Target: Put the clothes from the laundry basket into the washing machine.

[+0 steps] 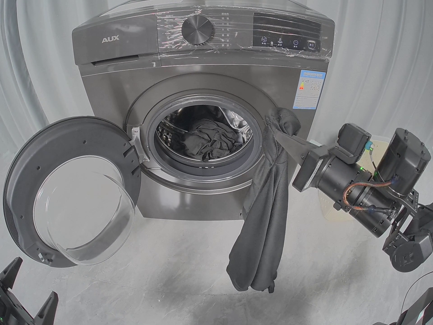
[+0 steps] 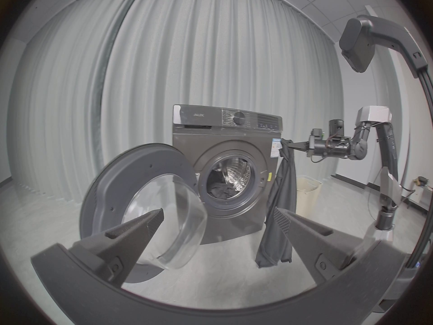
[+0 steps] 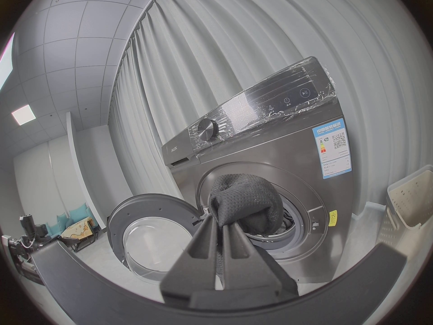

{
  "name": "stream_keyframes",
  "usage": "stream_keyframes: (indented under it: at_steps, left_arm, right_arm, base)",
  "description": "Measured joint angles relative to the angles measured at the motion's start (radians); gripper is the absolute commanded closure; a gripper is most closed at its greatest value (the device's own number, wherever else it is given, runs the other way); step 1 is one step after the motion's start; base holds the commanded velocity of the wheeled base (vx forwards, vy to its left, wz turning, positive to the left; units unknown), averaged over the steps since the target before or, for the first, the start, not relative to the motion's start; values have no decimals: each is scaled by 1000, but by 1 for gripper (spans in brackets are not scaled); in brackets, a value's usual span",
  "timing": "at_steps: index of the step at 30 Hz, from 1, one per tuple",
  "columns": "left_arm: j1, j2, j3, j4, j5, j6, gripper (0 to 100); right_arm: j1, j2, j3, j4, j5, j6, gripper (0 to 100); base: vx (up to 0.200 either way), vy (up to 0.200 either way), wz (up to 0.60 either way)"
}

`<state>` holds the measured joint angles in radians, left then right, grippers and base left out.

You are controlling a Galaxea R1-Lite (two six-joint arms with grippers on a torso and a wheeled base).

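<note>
Right claw (image 1: 276,132): 2 tapered dark-grey fingers. Behind it, a black cylindrical wrist (image 1: 347,186); on top, a boxy black camera housing (image 1: 354,141); alongside, a braided orange-brown cable (image 1: 361,187).
Left claw (image 2: 218,211): 2 wedge-shaped dark-grey fingers, 1 round screw hole near each base, textured inner pad, curved dark-grey mount (image 2: 216,303).

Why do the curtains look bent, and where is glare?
Head view: wide lens bows the pale pleated curtains; clear plastic wrap on the grey washing machine glints. Left wrist view: circular fisheye frame, dark corners. Right wrist view: same bowing, bright ceiling light panel.
</note>
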<state>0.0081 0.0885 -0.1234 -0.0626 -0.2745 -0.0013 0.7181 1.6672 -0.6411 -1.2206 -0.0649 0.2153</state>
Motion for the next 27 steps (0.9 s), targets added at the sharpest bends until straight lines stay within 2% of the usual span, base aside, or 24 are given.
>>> stream_keyframes:
  at_steps: [7,13,17,22,27]
  left_arm:
    - [1,248,-35,-146,-108,36,0]
    - [-54,512,-47,-321,-152,49,0]
    - [-131,689,-51,-452,-150,49,0]
    - [-226,902,-57,-636,-121,40,0]
    - [-315,1115,-68,-843,-57,21,0]
  right_arm:
    - [10,49,-77,0,-35,4,100]
    - [18,113,-129,3,-56,5,100]
    - [22,168,-168,7,-64,5,100]
    - [22,227,-203,25,-69,5,100]
    - [21,271,-236,67,-71,5,100]
  base:
    - [0,0,0]
    - [0,0,0]
    - [0,0,0]
    - [0,0,0]
    - [0,0,0]
